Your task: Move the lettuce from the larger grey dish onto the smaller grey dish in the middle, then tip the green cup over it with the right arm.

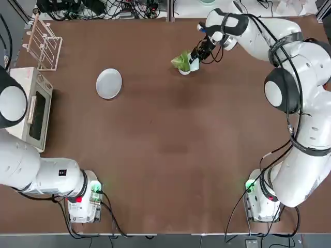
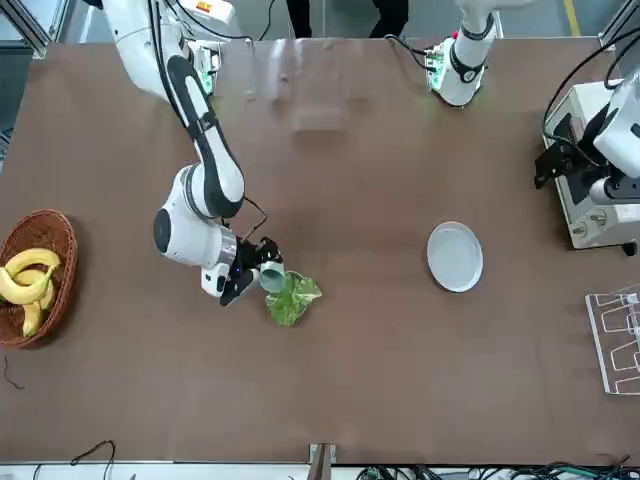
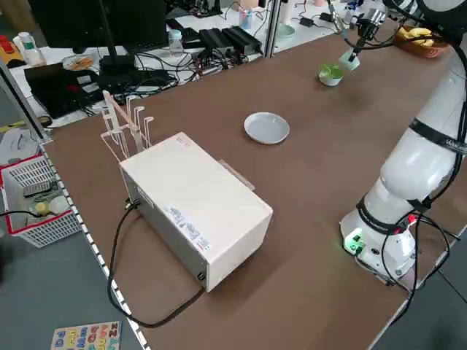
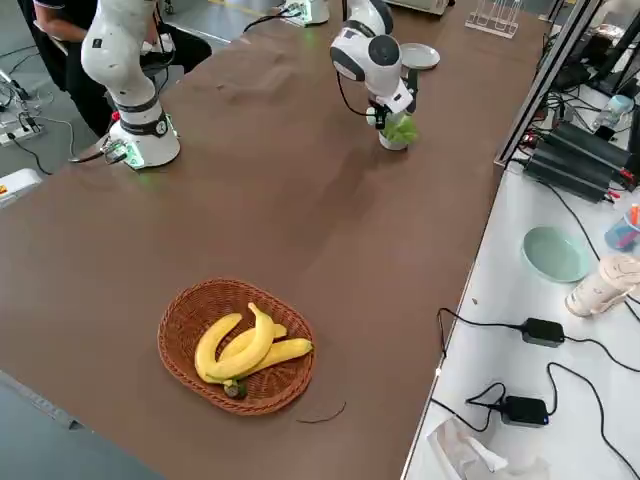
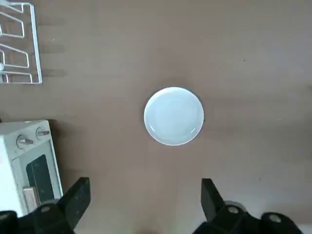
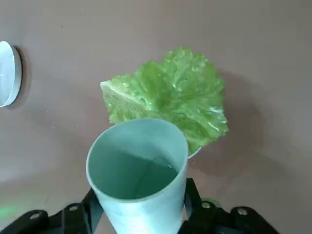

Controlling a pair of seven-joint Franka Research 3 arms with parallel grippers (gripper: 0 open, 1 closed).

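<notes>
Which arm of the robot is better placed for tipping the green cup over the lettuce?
The right, I judge: its claw already holds the green cup beside the lettuce. The left claw is empty, nearer the larger dish.

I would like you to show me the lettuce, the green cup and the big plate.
lettuce [image 6: 170, 90]: right wrist view, middle of leaves
cup [image 6: 148, 214]: right wrist view, outer wall
plate [image 5: 173, 116]: left wrist view, flat centre

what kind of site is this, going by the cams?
Likely a robotics lab: two white jointed robot arms at a brown table, a black monitor amid loose cables, and a white toy-like oven beside them.
</notes>
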